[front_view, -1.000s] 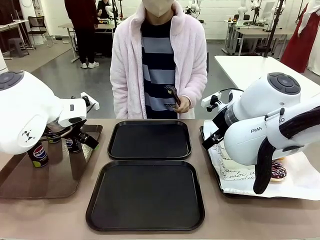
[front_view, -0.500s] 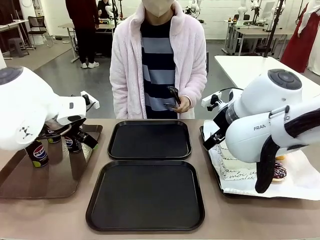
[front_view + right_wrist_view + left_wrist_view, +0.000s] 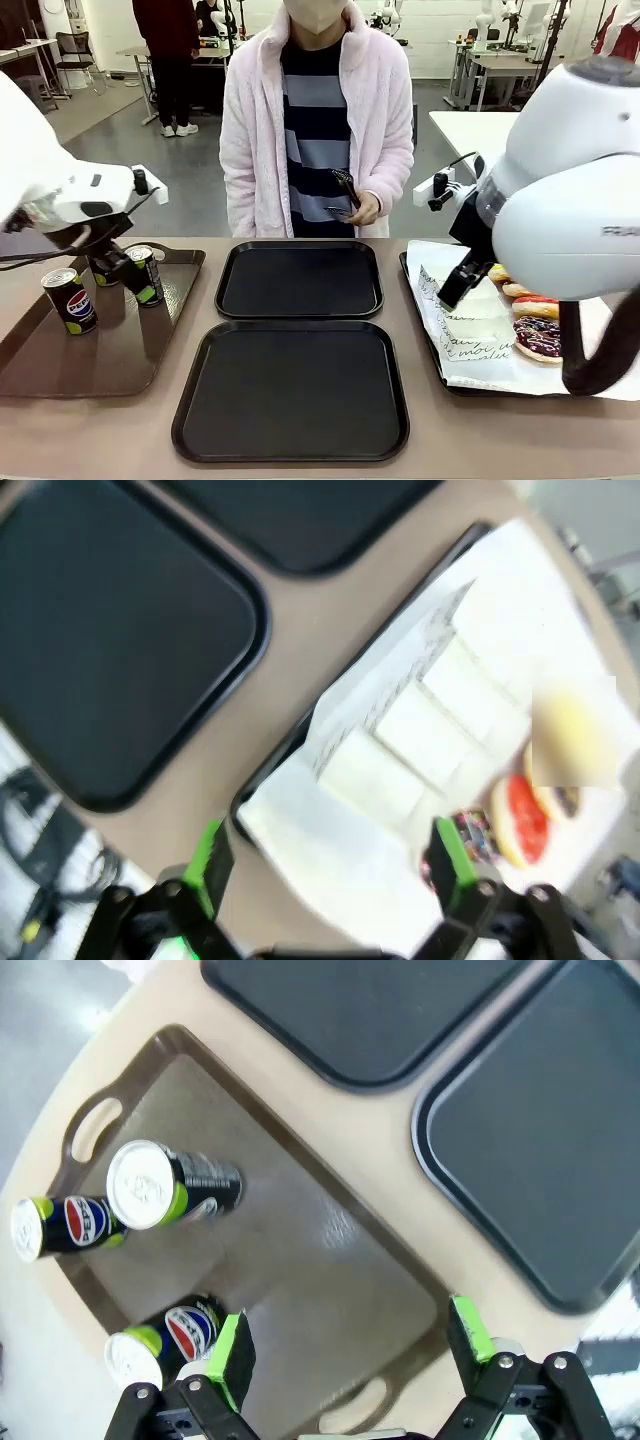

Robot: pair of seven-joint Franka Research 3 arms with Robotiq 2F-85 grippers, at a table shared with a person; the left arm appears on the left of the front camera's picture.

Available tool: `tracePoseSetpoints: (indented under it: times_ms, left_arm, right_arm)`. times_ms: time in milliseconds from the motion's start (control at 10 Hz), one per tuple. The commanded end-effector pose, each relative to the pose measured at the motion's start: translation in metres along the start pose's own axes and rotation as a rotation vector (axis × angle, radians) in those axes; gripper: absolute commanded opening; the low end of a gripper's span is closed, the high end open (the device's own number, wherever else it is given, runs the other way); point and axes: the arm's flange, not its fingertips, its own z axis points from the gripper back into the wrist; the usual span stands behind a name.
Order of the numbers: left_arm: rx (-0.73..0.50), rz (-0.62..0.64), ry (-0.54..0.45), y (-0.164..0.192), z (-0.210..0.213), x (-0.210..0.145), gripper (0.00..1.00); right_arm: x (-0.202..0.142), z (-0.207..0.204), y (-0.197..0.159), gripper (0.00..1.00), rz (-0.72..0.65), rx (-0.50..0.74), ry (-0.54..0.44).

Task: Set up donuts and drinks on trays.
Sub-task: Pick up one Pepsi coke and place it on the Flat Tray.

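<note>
Three Pepsi cans stand on the glossy brown tray [image 3: 110, 350]: one at the front left [image 3: 68, 299], one farther right [image 3: 146, 273], and a third [image 3: 101, 270] behind my left arm. My left gripper [image 3: 350, 1345] hangs open above that tray; one can [image 3: 165, 1333] is just outside its left finger and two cans [image 3: 160, 1185] [image 3: 62, 1226] stand farther off. Two black trays, far [image 3: 300, 248] and near [image 3: 292, 330], are bare. Several donuts [image 3: 540, 338] lie on the paper-lined tray. My right gripper [image 3: 330, 855] is open above the white paper sleeves, with a red-glazed donut [image 3: 520, 820] to its right.
A person in a pink fleece stands at the far side, holding black tongs [image 3: 346, 187] at waist height. White paper sleeves [image 3: 420, 730] lie on the lined tray [image 3: 425, 330]. My right arm's bulky body [image 3: 570, 210] looms over the table's right side.
Both arms have lifted and drawn outward. The left gripper moved up off the cans, uncovering them. The right arm swung up and right, uncovering the donuts.
</note>
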Motion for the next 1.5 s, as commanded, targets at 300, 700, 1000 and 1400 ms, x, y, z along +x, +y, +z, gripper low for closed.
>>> tracePoseSetpoints:
  times_ms: [300, 700, 1000, 1400]
  left_arm:
    - [-0.021, -0.009, 0.023, 0.003, 0.009, -0.009, 1.00]
    - [-0.527, 0.281, -0.190, 0.045, 0.029, -0.018, 1.00]
    - [-0.898, 0.480, -0.385, 0.090, 0.041, -0.058, 1.00]
    - [-1.057, 0.653, -0.400, 0.149, 0.056, -0.120, 1.00]
  right_arm:
    - [-0.009, 0.016, 0.007, 1.00, 0.016, 0.013, 0.022]
    - [-0.040, 0.015, -0.040, 1.00, -0.254, 0.492, -0.175]
    - [-0.103, 0.011, -0.113, 1.00, -0.812, 0.709, -0.555]
    - [-0.198, 0.009, -0.181, 1.00, -1.067, 0.931, -0.576]
